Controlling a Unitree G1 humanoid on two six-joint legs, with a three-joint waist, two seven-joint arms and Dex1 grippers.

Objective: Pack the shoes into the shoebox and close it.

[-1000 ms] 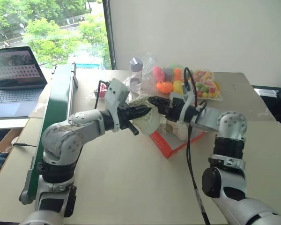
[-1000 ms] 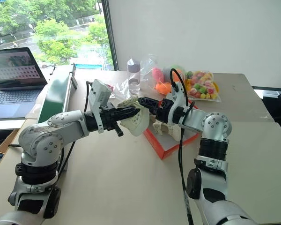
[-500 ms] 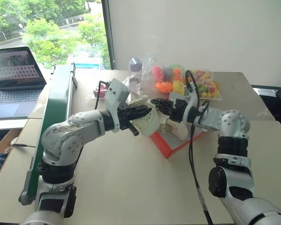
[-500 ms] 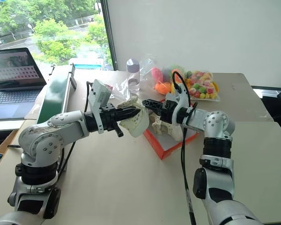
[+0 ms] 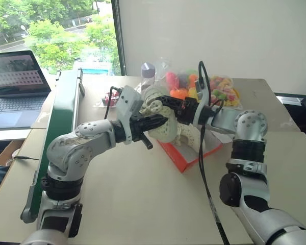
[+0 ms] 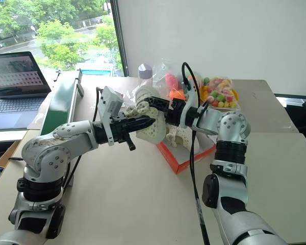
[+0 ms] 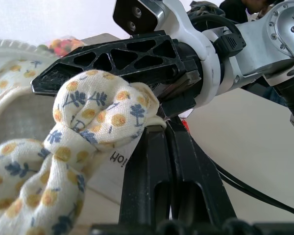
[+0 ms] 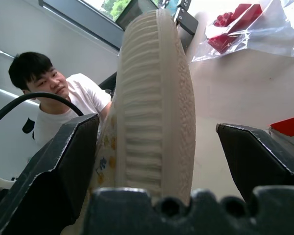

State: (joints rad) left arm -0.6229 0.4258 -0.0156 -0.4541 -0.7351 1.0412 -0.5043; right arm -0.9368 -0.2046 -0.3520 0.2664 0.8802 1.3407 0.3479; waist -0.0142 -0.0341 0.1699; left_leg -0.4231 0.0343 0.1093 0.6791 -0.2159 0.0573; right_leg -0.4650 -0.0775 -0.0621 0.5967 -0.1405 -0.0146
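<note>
Right wrist: shoe [image 8: 154,103] between spread fingers [image 8: 63,161].

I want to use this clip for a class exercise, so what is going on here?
A two-armed robot is packing shoes. Its left tool is shut on the fabric strap of a cream shoe, holding it in the air beside the red shoebox. The right tool stands open around that shoe's ribbed sole, not yet clamped. The other shoe already lies in the box.

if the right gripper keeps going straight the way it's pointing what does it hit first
The shoe. Its ribbed sole already stands between the right gripper's open fingers, held up by the left gripper. How far in is hard to judge.
</note>
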